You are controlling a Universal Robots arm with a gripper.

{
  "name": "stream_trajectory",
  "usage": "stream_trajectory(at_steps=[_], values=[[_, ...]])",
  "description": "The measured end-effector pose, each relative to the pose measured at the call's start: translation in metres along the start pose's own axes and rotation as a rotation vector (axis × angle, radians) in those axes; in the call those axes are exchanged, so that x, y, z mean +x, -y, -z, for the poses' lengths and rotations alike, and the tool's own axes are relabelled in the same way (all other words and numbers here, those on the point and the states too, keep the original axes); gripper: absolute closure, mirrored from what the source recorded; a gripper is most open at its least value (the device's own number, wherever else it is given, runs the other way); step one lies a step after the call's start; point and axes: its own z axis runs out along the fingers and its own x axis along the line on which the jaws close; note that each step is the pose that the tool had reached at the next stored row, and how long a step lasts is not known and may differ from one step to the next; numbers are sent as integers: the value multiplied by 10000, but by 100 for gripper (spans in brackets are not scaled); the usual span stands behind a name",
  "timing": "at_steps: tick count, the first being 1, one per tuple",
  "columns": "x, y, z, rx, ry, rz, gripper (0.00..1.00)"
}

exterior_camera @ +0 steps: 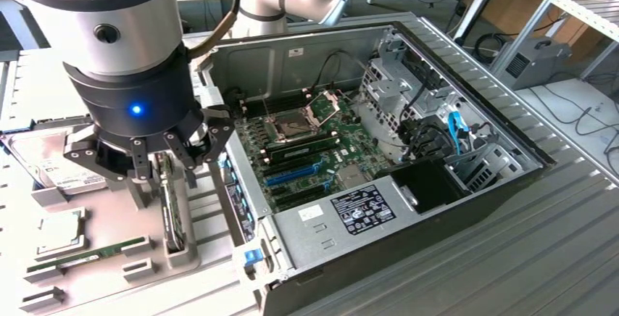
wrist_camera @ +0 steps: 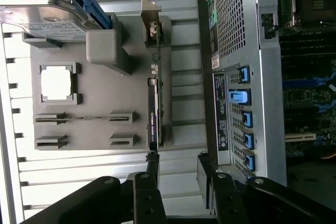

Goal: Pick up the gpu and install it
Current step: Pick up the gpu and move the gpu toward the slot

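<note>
The gpu (exterior_camera: 172, 218) is a thin dark card standing on its edge in a slot of the grey holder tray (exterior_camera: 106, 272), at the exterior view's left of the case. In the wrist view the gpu (wrist_camera: 153, 116) shows its long edge, with the silver bracket (wrist_camera: 151, 19) at its far end. My gripper (exterior_camera: 172, 165) hangs open just above the card's upper end, its black fingers (wrist_camera: 153, 163) spread and holding nothing. The open computer case (exterior_camera: 483, 185) lies beside it, with the motherboard (exterior_camera: 309, 142) and its blue expansion slots (exterior_camera: 295, 173) exposed.
On the tray also rest a silver hard drive (exterior_camera: 58, 164), a CPU (exterior_camera: 60, 230) and a green RAM stick (exterior_camera: 87, 252). The case's rear wall with blue slot clips (wrist_camera: 244, 119) stands close beside the gpu. Cables (exterior_camera: 450, 131) and a power supply (exterior_camera: 358, 211) fill the case.
</note>
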Motion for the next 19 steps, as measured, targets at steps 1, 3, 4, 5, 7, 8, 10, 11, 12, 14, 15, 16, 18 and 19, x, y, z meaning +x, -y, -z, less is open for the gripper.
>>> stream_trajectory(at_steps=[1, 3, 4, 5, 7, 8, 10, 11, 12, 14, 15, 16, 18, 19], values=[[1, -1, -4, 0, 1, 1, 58], [3, -2, -10, 2, -2, 0, 58], [4, -2, -14, 1, -1, 0, 58], [4, -2, -17, 2, -1, 0, 58], [6, -2, -26, 1, -1, 0, 58], [6, -2, -30, 1, -1, 0, 58], [7, -2, -38, 1, -1, 0, 58], [8, -1, -42, 1, -1, 0, 58], [9, -1, -51, 1, -1, 0, 58], [10, -1, -65, 1, -1, 0, 58], [10, -1, -69, 1, -1, 0, 58], [11, -1, -74, 1, -1, 0, 58], [12, 0, -85, 1, -1, 0, 58], [12, 0, -89, 1, -1, 0, 58]])
